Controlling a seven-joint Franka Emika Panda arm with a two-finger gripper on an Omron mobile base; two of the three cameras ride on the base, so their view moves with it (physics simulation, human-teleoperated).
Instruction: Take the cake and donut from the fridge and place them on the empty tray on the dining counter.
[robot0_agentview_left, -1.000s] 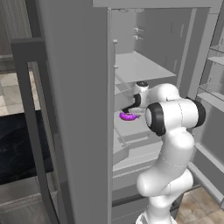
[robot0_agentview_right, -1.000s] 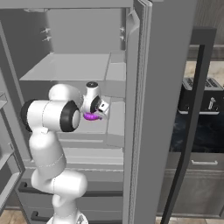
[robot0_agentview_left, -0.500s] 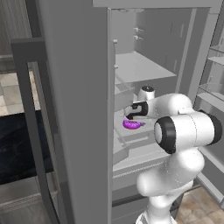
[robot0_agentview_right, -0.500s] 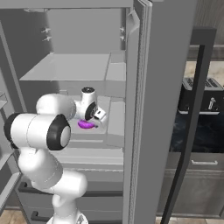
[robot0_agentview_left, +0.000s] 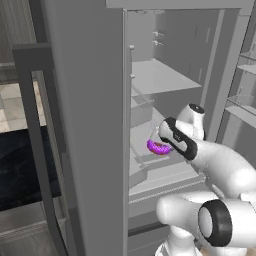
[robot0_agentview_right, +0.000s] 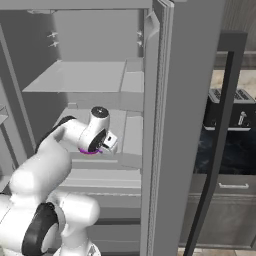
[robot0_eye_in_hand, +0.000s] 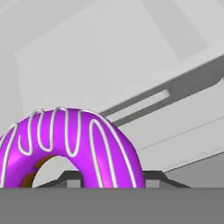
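I see my gripper (robot0_agentview_right: 107, 146) closed on the donut (robot0_agentview_left: 158, 147), purple frosting with white piping, held just above the middle shelf (robot0_agentview_left: 155, 167) of the open fridge (robot0_agentview_right: 100, 90). Nearest me, the fridge door (robot0_agentview_left: 85, 125) edge crowds the left base view. Beyond, an upper shelf (robot0_agentview_right: 80, 77) and the grey back wall. A toaster (robot0_agentview_right: 227, 115) sits on the far counter.

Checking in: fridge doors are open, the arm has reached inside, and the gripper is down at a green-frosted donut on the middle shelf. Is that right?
One thing is off: the donut is frosted bright purple-pink with white stripes, not green. The hand view shows it close up, and the left base view shows the same purple ring at the gripper. The rest stands: the fridge is open and the arm reaches in to the middle shelf.
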